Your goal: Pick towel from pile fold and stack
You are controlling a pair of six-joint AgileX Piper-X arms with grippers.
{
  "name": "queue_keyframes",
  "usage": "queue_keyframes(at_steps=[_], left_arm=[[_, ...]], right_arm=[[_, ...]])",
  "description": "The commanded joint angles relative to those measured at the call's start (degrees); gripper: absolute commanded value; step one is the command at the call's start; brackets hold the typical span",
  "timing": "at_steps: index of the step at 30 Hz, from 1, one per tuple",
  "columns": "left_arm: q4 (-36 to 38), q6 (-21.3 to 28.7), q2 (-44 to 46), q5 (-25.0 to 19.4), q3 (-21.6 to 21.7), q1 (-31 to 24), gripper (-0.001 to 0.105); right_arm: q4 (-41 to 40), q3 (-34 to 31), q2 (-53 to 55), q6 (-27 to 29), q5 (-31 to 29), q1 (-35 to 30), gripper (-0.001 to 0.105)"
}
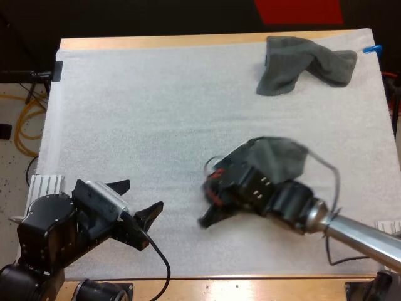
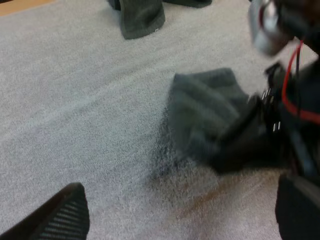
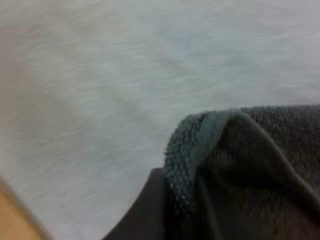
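Observation:
A dark grey-green towel point(image 1: 280, 158) hangs lifted a little over the mat's near right part, draped back over my right gripper point(image 1: 214, 199), which is shut on it. In the right wrist view the towel's fuzzy folded edge point(image 3: 235, 165) lies close against a dark finger point(image 3: 142, 215). A second, crumpled towel point(image 1: 299, 63) lies at the mat's far right corner. My left gripper point(image 1: 139, 202) hovers open high over the mat's near left, its fingertips point(image 2: 62, 215) wide apart and pointing at the held towel point(image 2: 202, 112) and the right gripper point(image 2: 262, 137).
The white mat point(image 1: 150, 113) covers the wooden table, whose edge point(image 1: 163, 41) shows along the far side. The crumpled towel's end point(image 2: 142, 17) lies beyond the held towel in the left wrist view.

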State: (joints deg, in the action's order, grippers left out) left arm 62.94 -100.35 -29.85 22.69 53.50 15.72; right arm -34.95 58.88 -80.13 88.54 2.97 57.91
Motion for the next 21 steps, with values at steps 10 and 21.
queue_keyframes(at_steps=[10,21], left_arm=[[-0.21,-0.14,0.29,0.19,0.02,0.28,0.074],[4.18,0.01,0.29,0.19,0.02,0.28,0.074]], right_arm=[[1.74,1.21,-0.72,0.42,4.96,1.68,0.047],[-13.10,6.32,-0.72,8.30,-11.05,1.57,0.063]])
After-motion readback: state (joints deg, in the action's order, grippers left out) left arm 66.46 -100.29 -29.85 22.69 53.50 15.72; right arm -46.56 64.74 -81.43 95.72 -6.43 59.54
